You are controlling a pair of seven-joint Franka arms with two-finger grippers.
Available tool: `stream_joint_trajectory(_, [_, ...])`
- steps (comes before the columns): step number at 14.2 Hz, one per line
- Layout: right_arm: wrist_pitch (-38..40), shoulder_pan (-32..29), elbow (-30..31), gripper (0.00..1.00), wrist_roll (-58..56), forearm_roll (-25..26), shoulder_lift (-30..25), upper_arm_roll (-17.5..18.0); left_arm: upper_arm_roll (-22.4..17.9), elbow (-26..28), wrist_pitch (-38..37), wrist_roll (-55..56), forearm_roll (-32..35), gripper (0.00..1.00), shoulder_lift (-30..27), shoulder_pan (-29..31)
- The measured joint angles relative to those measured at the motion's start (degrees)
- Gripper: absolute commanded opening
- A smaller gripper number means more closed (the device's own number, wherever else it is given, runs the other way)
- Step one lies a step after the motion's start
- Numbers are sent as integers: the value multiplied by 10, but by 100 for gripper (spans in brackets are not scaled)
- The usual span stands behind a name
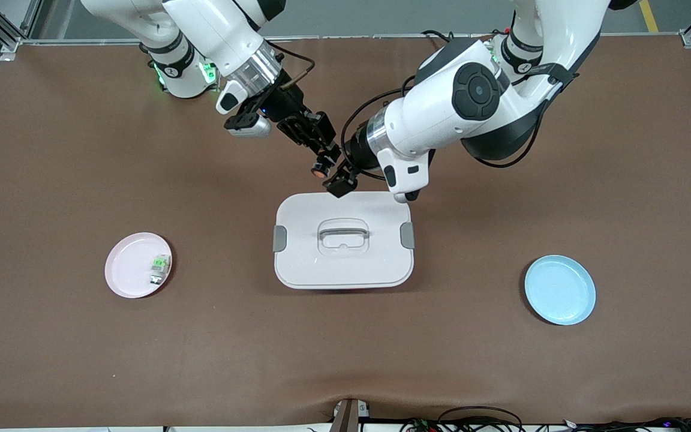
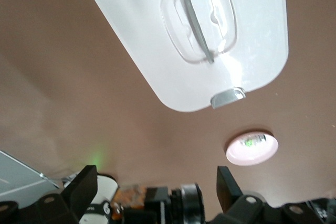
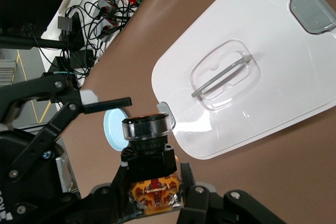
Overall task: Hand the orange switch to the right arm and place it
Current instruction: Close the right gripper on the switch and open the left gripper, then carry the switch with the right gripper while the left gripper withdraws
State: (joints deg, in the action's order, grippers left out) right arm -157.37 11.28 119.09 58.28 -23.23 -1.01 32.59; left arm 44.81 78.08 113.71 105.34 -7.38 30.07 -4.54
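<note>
The right tool point(image 1: 320, 157), just above centre in the front view, is clenched on the switch point(image 1: 320, 170), whose orange end faces the camera. In the right wrist view the switch point(image 3: 148, 153) stands between the fingers point(image 3: 197, 195). The left tool point(image 1: 343, 178) hangs released right beside it, its fingers point(image 2: 80, 190) spread wide and holding nothing. Both hover over bare tabletop point(image 1: 345, 360) at the upper edge of the white lid point(image 1: 344, 264). Open brown surface lies all round. The pink plate point(image 1: 123, 279) carrying a green part point(image 1: 159, 267) sits lower left, the blue plate point(image 1: 559, 290) lower right.
</note>
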Motion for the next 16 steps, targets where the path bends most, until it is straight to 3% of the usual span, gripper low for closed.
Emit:
stream_joint_trajectory(3, [13,0,-3,0,-40,47,1,-1,0,-2,-22,0,43,100,-10,7])
stream_joint_trajectory(6, [70,-5,-14,0,-183,131,6,-7,0,-3,-53,-20,76,100,-25,22])
stream_joint_trajectory(12, [301,-80,-81,0,-537,161,15,-17,0,-3,-112,-141,123,100,-43,60])
stream_joint_trajectory(16, [387,-151,-101,0,-736,209,15,-20,0,-3,-143,-251,124,100,-58,96])
